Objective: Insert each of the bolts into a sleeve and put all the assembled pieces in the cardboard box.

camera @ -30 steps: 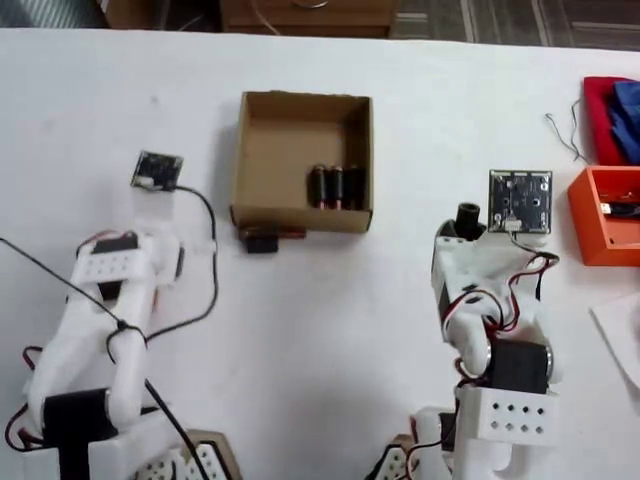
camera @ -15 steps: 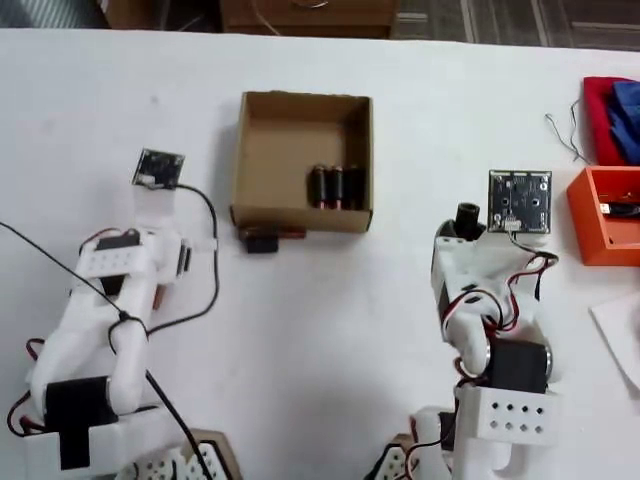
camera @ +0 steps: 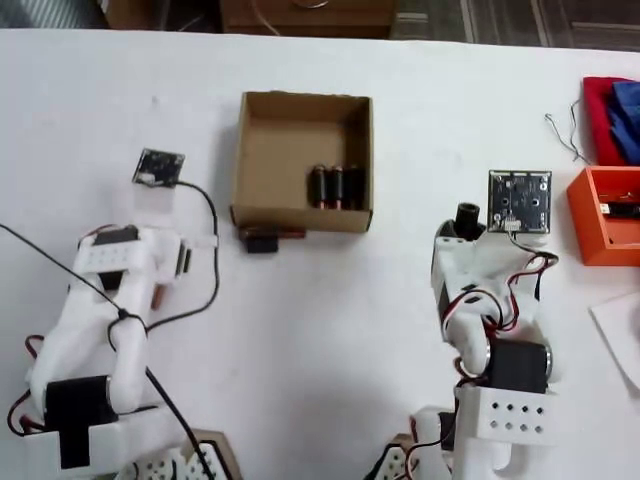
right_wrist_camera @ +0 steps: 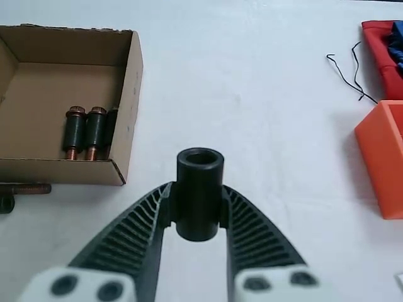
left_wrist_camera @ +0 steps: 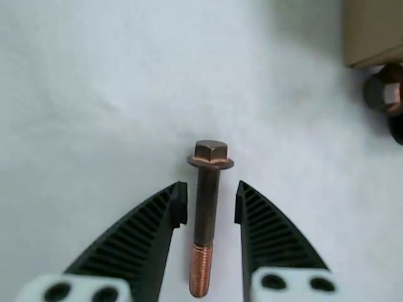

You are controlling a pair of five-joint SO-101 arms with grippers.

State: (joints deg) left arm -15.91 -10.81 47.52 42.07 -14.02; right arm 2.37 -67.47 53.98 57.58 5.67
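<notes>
**Left gripper** [left_wrist_camera: 211, 190]: released. The jaws are parted and low over the table, one on each side of a shank, with a gap showing on both sides.
**Bolt** [left_wrist_camera: 209, 207]: copper, hex-flanged, lying flat on the white table [camera: 330, 340]. Its head is beyond the fingertips and its threaded end points back toward the wrist.
**Right gripper** [right_wrist_camera: 198, 194]: clenched on the sleeve [right_wrist_camera: 199, 168], a black tube held off the table with its open bore clear of the pads.
**Cardboard box** [camera: 255, 150]: stands between the two arms, farther up the table. Assembled pieces [camera: 335, 186] lie side by side against its near wall.
**Loose parts** [camera: 262, 241]: a further bolt and a dark sleeve lie just outside that wall. Whether they are joined cannot be told.
**Orange container** [camera: 600, 215]: at the table's right edge, well away from the work.

**Handling note, step in hand (picking up the bolt):** probably best to close squarely on the plain shank near the head, leaving the threads free. Keep the bolt centred so it does not roll or cock as the jaws meet. Once lifted, its axis should line up with the sleeve's bore before it is pushed in. The right arm should hold steady meanwhile.
</notes>
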